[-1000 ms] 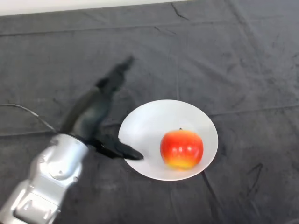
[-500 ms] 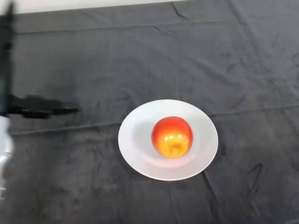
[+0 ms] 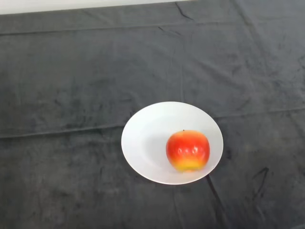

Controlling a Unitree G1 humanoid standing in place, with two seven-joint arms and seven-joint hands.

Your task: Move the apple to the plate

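A red and yellow apple (image 3: 188, 150) lies tipped on its side on a white round plate (image 3: 143, 138), towards the plate's right side, with its stem towards the back. The plate lies on the dark cloth a little right of the middle of the head view.
The dark cloth (image 3: 71, 86) covers the whole table and has creases and folds. Its far edge (image 3: 95, 8) runs along the top of the view against a pale strip.
The arm and hand withdrew to the left and left the view. The apple rolled left on the plate, then back to the plate's right side.
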